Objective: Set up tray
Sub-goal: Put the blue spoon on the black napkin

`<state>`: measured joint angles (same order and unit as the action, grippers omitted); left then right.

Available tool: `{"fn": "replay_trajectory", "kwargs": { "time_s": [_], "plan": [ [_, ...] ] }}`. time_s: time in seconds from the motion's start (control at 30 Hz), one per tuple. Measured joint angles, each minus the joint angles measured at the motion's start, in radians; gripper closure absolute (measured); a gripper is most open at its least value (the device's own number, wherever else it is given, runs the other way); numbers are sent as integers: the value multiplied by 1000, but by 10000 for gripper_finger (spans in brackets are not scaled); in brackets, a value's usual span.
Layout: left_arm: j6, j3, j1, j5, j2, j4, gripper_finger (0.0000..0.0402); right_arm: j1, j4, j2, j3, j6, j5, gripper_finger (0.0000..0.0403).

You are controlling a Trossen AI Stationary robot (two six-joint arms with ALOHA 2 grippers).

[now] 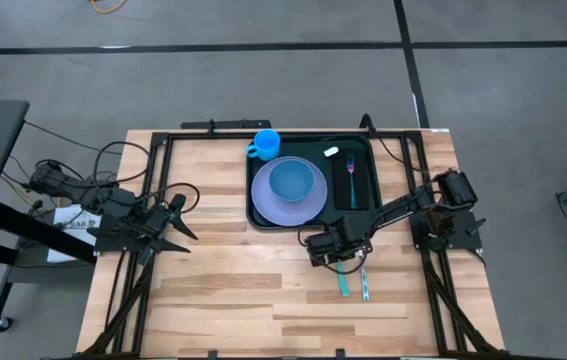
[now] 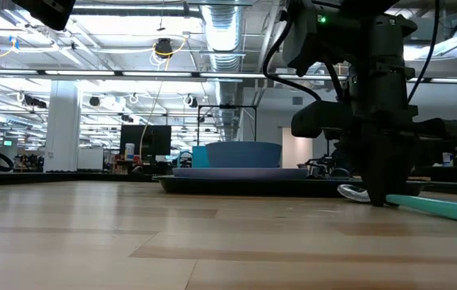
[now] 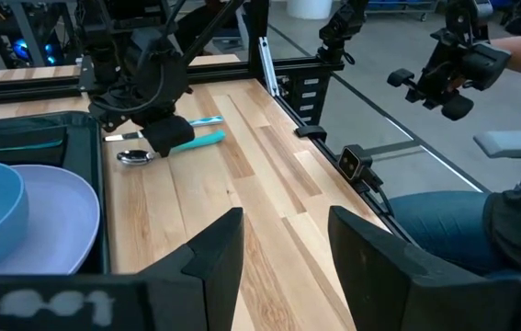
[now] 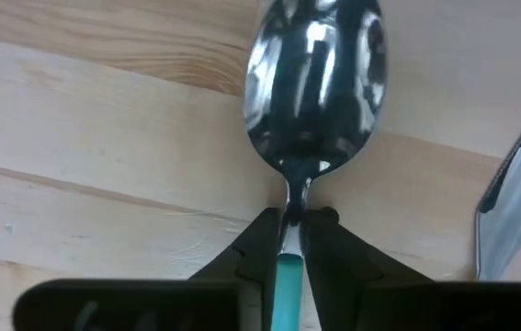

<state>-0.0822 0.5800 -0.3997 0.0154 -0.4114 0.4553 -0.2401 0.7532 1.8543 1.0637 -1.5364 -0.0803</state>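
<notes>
The dark green tray [image 1: 259, 218] lies at the table's far middle. It carries a lavender plate [image 1: 308, 204] with a blue bowl [image 1: 296, 180], a blue cup [image 1: 265, 145], and a teal-handled fork [image 1: 351, 176] on a narrow black rectangle. Just near of the tray, my right gripper [image 1: 335, 252] points down, shut on a teal-handled spoon [image 4: 315, 83] that lies on the wood. My left gripper [image 3: 286, 230] is open and waits at the table's left edge [image 1: 168, 225], touching nothing. My right gripper pinches the spoon between its two fingertips [image 4: 262, 241], at the neck [image 4: 289, 213] where the metal bowl meets the teal handle [image 4: 288, 285]. The fingers come from above and lie across the handle. The spoon's bowl [image 2: 353, 192] and its handle [image 2: 446, 208] rest on the table.
A blue-handled knife [image 1: 365, 285] lies beside the spoon, its blade [image 4: 517, 207] close to the right of my right gripper. Bare wood spreads across the table's near half and left side. A person's leg in jeans [image 3: 444, 221] shows beyond the table's near edge.
</notes>
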Motion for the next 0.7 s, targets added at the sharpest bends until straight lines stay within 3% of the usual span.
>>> {"fn": "replay_trajectory", "kwargs": {
  "time_s": [0.2, 0.7],
  "plan": [
    [0, 0, 0, 0, 0, 0, 253, 0, -6, 0, 0, 19, 0, 380],
    [0, 0, 0, 0, 0, 0, 253, 39, -2, -50, -6, 29, -24, 383]
  ]
}}
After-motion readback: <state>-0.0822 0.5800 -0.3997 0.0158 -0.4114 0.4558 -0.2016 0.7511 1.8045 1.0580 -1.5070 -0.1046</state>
